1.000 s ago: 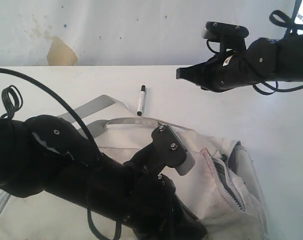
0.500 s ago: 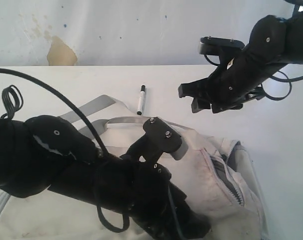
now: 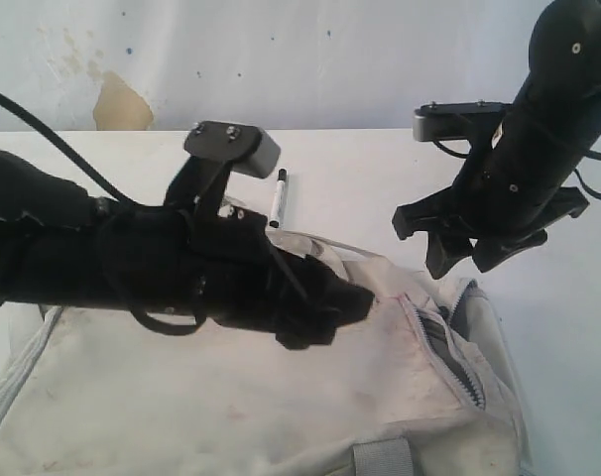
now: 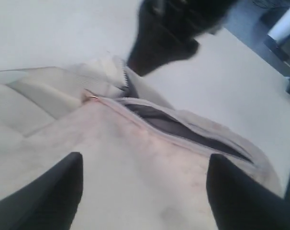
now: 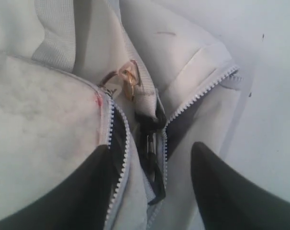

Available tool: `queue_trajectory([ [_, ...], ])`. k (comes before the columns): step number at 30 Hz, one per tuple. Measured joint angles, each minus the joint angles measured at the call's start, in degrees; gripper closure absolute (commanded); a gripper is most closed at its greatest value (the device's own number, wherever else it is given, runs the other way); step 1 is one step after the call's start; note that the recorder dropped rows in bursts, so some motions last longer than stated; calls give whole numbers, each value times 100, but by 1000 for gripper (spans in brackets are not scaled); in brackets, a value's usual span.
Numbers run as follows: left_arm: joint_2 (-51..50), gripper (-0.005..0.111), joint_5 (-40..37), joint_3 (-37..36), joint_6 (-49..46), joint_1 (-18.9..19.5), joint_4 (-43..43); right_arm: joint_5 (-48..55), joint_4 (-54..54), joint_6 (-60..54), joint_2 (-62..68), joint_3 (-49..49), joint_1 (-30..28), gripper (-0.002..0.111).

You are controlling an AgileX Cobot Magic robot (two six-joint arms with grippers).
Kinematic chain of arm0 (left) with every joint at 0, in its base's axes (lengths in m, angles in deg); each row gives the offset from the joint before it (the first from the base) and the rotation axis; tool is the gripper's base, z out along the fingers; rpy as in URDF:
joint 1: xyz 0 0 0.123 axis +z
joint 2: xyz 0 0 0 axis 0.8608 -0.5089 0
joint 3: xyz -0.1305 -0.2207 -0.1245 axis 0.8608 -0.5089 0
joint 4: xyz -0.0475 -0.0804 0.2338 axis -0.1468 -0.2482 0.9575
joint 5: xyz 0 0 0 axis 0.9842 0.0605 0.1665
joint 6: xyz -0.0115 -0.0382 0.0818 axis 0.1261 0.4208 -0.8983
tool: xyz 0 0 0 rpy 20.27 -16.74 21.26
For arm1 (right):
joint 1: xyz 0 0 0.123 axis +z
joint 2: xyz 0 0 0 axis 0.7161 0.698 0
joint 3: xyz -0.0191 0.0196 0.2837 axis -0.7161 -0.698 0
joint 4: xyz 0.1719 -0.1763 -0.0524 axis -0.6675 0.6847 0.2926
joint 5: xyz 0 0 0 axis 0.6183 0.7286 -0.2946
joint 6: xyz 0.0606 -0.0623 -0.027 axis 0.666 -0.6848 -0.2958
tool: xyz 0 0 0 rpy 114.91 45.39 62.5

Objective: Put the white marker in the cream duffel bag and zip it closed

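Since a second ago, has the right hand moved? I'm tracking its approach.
Yes. The right hand moved toward the exterior camera at about the same height, over the cream duffel bag.

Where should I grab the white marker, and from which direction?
Grip the white marker mid-barrel, below its black cap, coming straight down from above. It lies flat on the table just beyond the cream duffel bag, pointing away from the bag, so the fingers should close across its slim width.
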Motion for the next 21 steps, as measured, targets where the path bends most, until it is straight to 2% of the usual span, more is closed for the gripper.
queue_trajectory([
  [8, -96, 27, 410, -29, 278, 970, 38, 512, 13, -73, -112, -162, 0, 61],
  [12, -147, 27, 296, -42, 466, 1414, 38, 460, -50, -112, -521, -492, 0, 61],
  [17, -159, 28, -350, -42, 516, 1553, 61, 255, -412, -123, -1312, -1129, 0, 61],
  [21, -167, 37, -1035, 56, 670, 1553, 168, 227, -903, -123, -1765, -1535, 0, 61],
])
